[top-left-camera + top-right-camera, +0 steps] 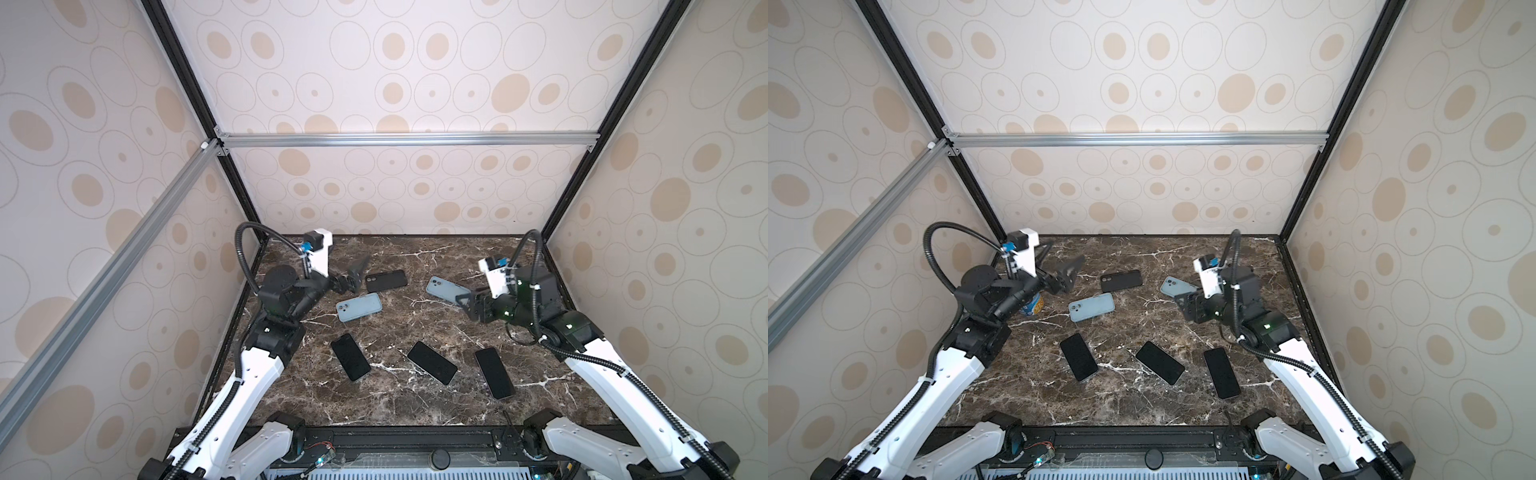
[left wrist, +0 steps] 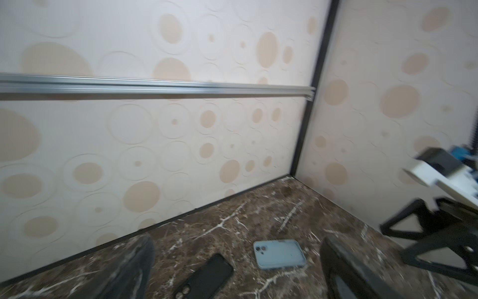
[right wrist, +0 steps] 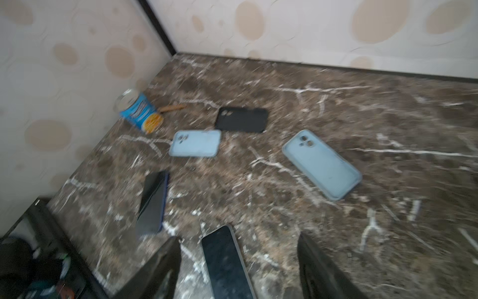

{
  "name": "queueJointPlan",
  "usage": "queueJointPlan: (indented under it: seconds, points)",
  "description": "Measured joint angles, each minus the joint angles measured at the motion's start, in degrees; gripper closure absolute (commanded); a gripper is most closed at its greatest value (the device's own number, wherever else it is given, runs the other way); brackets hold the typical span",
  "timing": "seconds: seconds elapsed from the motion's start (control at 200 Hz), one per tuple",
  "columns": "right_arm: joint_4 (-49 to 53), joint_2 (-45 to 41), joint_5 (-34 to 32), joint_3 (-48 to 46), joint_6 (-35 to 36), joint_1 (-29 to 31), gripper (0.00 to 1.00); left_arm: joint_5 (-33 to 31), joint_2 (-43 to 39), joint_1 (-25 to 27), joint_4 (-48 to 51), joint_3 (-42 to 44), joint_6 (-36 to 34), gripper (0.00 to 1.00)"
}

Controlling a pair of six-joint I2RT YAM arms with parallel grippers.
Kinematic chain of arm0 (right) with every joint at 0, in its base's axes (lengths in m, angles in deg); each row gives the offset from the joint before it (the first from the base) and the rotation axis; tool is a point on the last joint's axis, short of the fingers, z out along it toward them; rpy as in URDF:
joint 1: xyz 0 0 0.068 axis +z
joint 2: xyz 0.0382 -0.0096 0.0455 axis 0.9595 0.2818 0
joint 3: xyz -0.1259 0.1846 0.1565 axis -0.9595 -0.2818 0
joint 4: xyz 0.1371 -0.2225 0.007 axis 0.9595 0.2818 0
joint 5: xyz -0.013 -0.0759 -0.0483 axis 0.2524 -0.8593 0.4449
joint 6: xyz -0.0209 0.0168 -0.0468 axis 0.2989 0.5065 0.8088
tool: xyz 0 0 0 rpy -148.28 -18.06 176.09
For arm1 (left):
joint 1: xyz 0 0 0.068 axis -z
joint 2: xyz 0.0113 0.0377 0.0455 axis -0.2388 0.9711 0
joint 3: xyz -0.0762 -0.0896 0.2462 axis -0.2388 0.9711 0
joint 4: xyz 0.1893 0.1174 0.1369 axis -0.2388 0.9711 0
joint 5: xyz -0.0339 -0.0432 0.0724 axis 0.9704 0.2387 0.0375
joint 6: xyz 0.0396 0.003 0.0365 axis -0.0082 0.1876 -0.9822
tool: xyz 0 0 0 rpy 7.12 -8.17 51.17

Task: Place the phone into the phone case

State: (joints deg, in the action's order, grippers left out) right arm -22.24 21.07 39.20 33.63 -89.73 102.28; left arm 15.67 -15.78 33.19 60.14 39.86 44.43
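Marble counter [image 1: 415, 399]. L end effector [image 1: 356, 275] spread wide, empty, nr back-left corner. R end effector [image 1: 466, 306] jaws apart, empty, over end of right blue case [image 1: 442, 288]. Left phone [image 1: 350, 356], mid phone [image 1: 432, 362], right phone [image 1: 494, 372] lie screen-up nr front edge. Left blue case [image 1: 358, 306] and black case [image 1: 386, 281] mid-back. Can [image 1: 1034, 305] at left edge.

Both arms same build: white shell links [image 1: 257, 374], black joint housings [image 1: 278, 286]. left gripper [image 1: 355, 276] and right gripper [image 1: 466, 305] all black, with flat black fingers [image 3: 323, 274] on triangular open-frame struts. Behind each gripper sits a white camera mount [image 1: 321, 254] with a black camera body and a blue connector [image 1: 306, 247]. Black corrugated conduit [image 1: 245, 253] loops back from the mount, held by white cable ties [image 1: 536, 286]. Green lights [image 1: 571, 326] on joints behind right gripper. Small dark screws dot the white base links [image 1: 266, 436].
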Motion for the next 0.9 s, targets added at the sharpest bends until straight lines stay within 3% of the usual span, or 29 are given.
queueJointPlan:
  seconds: [0.2, 0.345, 0.46, 0.67, 0.9]
  points:
    - [1.8, -1.9, 2.4, -7.6, 4.9, 14.7, 0.18, 12.2, -12.0, 3.9, 0.4, 14.9, -13.5, 0.0]
    - [2.1, -1.2, -2.6, -11.7, 10.7, 24.2, 0.15, 13.7, -20.6, 4.4, 1.1, 21.2, -21.7, 0.0]
    - [1.6, 1.3, -6.2, -13.0, 16.0, 27.8, 0.1, 12.7, -24.5, 4.5, 1.0, 24.9, -25.7, 0.0]
    - [0.0, 11.5, -12.8, -12.2, 19.5, 28.9, 0.08, 1.2, -22.4, 4.5, 0.2, 25.4, -26.7, 0.01]
    - [2.2, 23.5, -20.5, -5.7, 15.3, 28.7, 0.06, -14.0, -19.2, 4.5, 0.2, 25.2, -25.9, 0.01]
